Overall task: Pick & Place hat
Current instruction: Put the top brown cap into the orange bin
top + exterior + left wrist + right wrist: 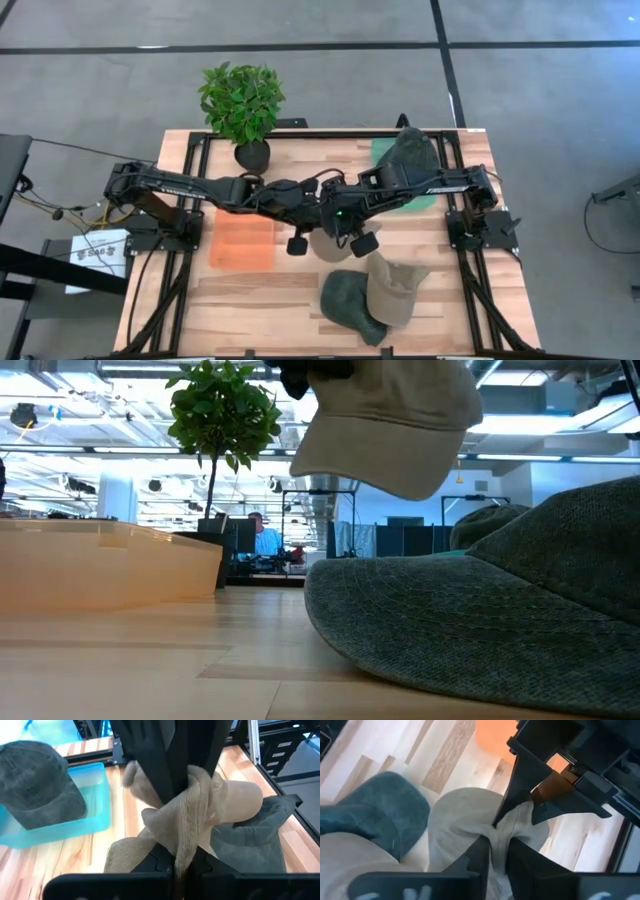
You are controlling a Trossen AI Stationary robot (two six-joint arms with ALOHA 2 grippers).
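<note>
A beige cap hangs over the middle of the table, its brim clear of the wood in the low view. Both grippers meet on its crown. My left gripper comes in from the table's left and my right gripper from the right, each shut on bunched cloth. A tan cap and a dark green cap lie on the table near its near edge. Another dark cap sits on a teal tray. My left gripper pinches a bunched fold of the beige cap's crown between its two fingers. The cap is lifted clear and hangs below the hold. My right gripper's fingers close on the same bunch from the opposite side. My right gripper pinches the gathered crown cloth between its two fingers, several layers bunched together. The rest of the cap spreads out beyond the fingers, clear of the table. My left gripper's fingers meet the same bunch from the far side.
An orange tray lies on the table left of the held cap. A potted plant stands at the far edge. Black frame rails run along the table's sides. A person sits in the room beyond.
</note>
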